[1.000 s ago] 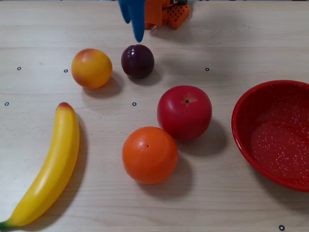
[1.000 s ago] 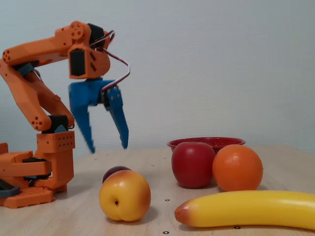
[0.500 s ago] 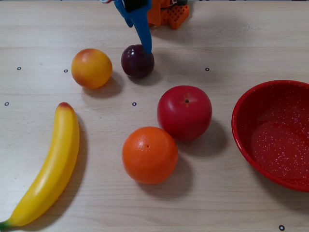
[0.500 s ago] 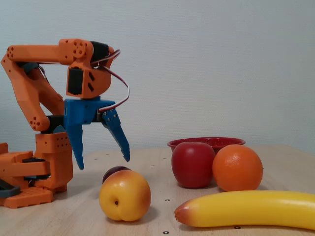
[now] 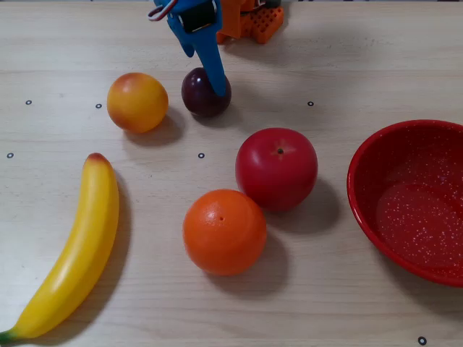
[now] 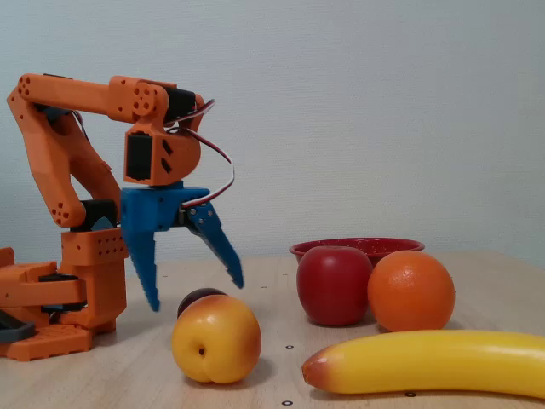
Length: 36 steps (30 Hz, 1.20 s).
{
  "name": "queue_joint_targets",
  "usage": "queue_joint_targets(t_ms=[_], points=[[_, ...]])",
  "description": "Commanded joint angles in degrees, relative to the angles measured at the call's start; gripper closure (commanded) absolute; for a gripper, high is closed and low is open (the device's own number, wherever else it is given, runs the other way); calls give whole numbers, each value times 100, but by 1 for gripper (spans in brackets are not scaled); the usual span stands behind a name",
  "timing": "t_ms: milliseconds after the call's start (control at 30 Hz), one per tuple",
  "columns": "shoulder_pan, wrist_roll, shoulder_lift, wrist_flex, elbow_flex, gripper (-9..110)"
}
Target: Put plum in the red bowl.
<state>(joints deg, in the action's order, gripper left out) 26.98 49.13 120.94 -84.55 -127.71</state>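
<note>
- Since a second ago the gripper (image 6: 194, 292) has dropped from well above the table to straddle the plum (image 5: 202, 92); the fruit hasn't shifted.
- Table (image 5: 347, 58): light wood.
- Red bowl (image 5: 362, 173): right edge of the overhead view, well apart from the plum.
- Banana (image 5: 76, 249): lower left in the overhead view.
- Apple (image 5: 276, 168) and orange (image 5: 223, 231): centre, touching or nearly so.
- Peach (image 5: 137, 102): just left of the plum in the overhead view.
- Gripper: jaws spread wide, gripping nothing; one blue finger (image 5: 212, 65) overlaps the plum's top from overhead.
- Plum: on the table, near the arm base (image 6: 51, 298).
</note>
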Motion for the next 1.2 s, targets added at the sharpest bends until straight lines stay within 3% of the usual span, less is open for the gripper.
queue_joint_targets(t_ms=[0,1167], points=[[281,255,18,70,149,60],[-18,255,-378,984,-378,60]])
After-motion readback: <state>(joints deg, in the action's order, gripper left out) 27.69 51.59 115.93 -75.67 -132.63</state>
